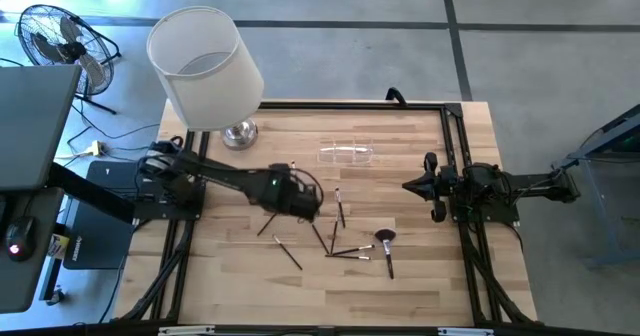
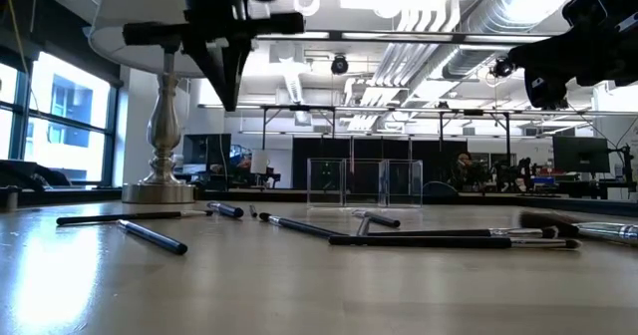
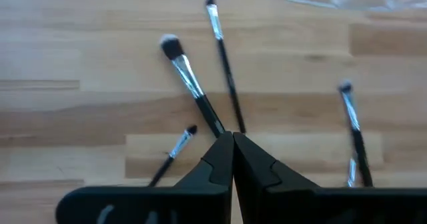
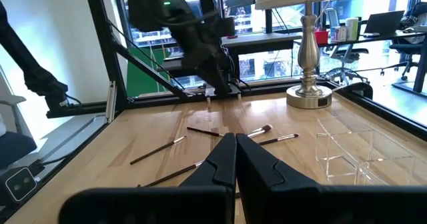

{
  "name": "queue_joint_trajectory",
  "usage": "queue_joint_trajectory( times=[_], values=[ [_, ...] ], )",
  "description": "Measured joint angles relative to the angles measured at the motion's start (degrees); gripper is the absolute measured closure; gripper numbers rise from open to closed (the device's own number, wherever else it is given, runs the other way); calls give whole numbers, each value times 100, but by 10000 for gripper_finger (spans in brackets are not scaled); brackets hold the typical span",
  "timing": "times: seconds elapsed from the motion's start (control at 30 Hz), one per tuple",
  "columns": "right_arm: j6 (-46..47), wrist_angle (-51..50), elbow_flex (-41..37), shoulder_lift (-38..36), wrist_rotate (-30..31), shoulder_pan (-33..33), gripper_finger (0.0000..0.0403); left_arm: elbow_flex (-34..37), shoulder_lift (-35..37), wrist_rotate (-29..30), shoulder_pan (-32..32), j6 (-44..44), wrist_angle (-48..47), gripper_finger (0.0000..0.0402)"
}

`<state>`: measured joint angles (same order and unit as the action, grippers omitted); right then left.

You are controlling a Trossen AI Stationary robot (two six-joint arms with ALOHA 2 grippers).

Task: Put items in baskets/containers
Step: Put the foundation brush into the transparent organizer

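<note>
hovering above scattered brushes (image 1: 340,208), left hand (image 1: 318,206) shut, empty; right hand (image 1: 408,186) likewise.

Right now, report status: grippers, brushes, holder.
Left gripper shut, empty, above the scattered brushes. Right gripper shut, empty, parked at the right edge. Clear holder empty, no brush in it. Lamp stands clear of the holder.

You've got slim dark-handled makeup brushes (image 1: 340,208) scattered flat mid-table, fluffy reddish-brown one (image 1: 386,239) among them; clear holder (image 1: 347,154) upright, apart.
</note>
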<state>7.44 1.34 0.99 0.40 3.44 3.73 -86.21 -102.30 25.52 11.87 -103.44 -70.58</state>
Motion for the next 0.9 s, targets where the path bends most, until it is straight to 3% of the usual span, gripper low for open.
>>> queue_joint_trajectory(
  times=[0.13,0.3,0.53,0.83,0.9],
  values=[
    [0,3,0,0,0,0,402,0,2,-251,-317,424,-7,377],
    [0,3,0,1,0,0,402,0,2,-271,-532,659,-9,317],
    [0,5,0,0,0,0,402,25,-194,-436,-774,9,-262,239],
    [0,-6,0,66,-5,2,402,552,-508,-605,-934,-935,-142,229],
    [0,-6,-2,74,0,0,402,619,-576,-688,-1008,-934,348,230]
  ],
)
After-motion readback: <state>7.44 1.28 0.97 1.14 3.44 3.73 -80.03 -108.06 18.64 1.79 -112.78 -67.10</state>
